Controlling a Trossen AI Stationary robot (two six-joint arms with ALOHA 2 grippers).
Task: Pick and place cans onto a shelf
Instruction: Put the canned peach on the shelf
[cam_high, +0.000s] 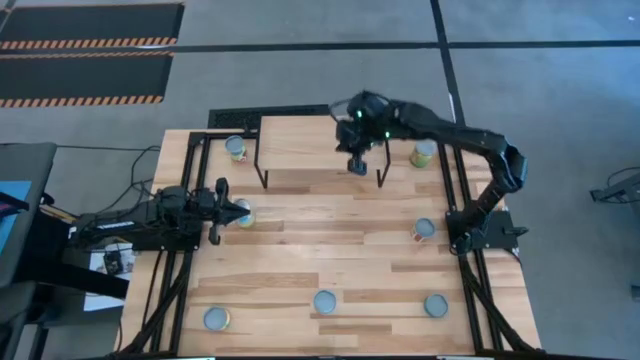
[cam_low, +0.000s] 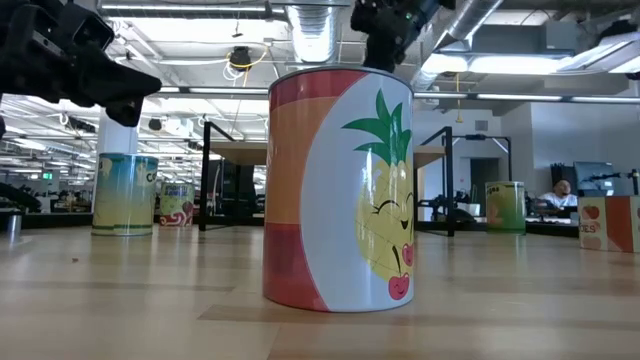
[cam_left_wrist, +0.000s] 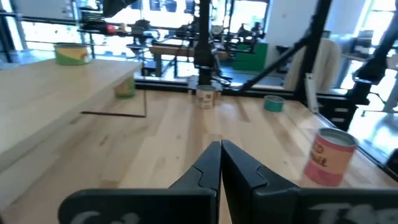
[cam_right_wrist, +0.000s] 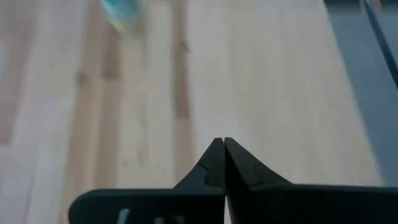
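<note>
I see my right end effector (cam_high: 357, 165) pressed together over the shelf's (cam_high: 300, 140) front edge. My left end effector (cam_high: 222, 212), also pressed together, sits beside a can (cam_high: 243, 213). Seven cans stand scattered on the worktop (cam_high: 330, 255).

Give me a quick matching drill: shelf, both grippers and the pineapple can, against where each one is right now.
Things:
1 shelf
2 right gripper
3 left gripper
4 pineapple can

Places:
A shut, beside a can at the table's left
B nearest the low camera
C flanked by two cans
D shut, over the shelf's front edge

Pairs: 1-C, 2-D, 3-A, 4-B.
</note>
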